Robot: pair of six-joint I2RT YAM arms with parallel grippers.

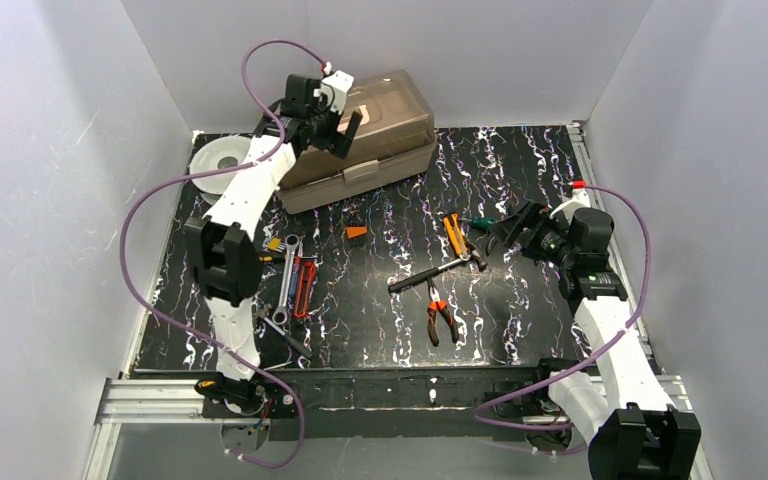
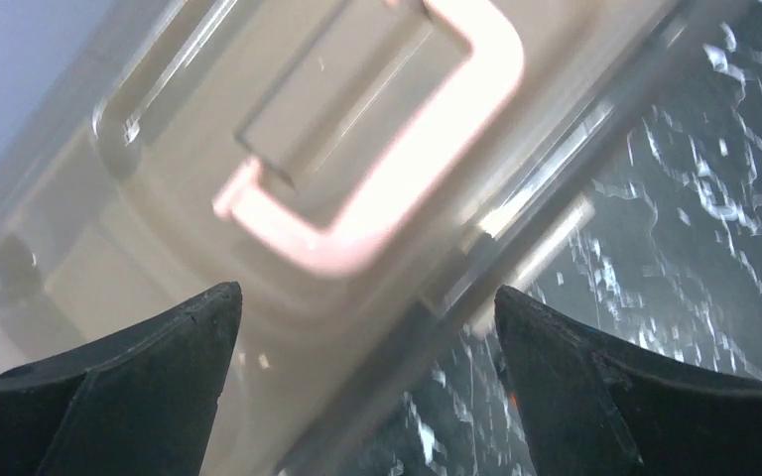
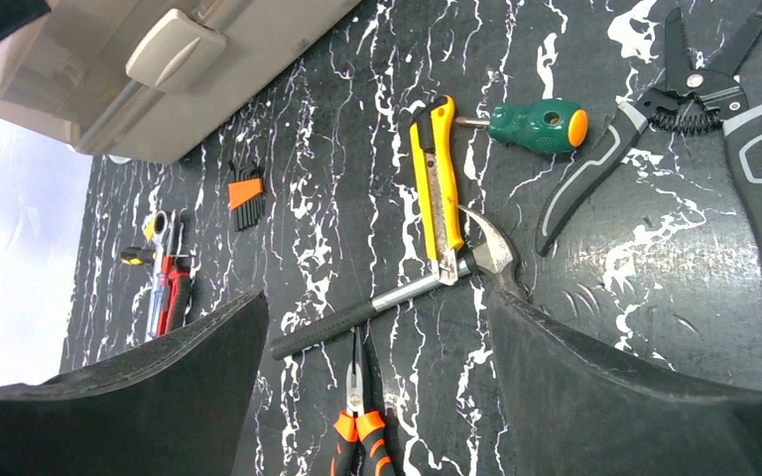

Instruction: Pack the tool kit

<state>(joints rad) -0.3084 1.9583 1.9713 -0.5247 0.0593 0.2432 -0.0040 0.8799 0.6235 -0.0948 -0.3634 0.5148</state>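
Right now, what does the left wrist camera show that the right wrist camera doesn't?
Only the left wrist camera: the cream handle on the see-through lid, up close, past the open left gripper.

Only the right wrist camera: the hammer, yellow utility knife, green screwdriver, grey snips, orange pliers, hex keys and wrenches, all lying loose beyond the open right gripper.

Both: the toolbox and the black marbled table.
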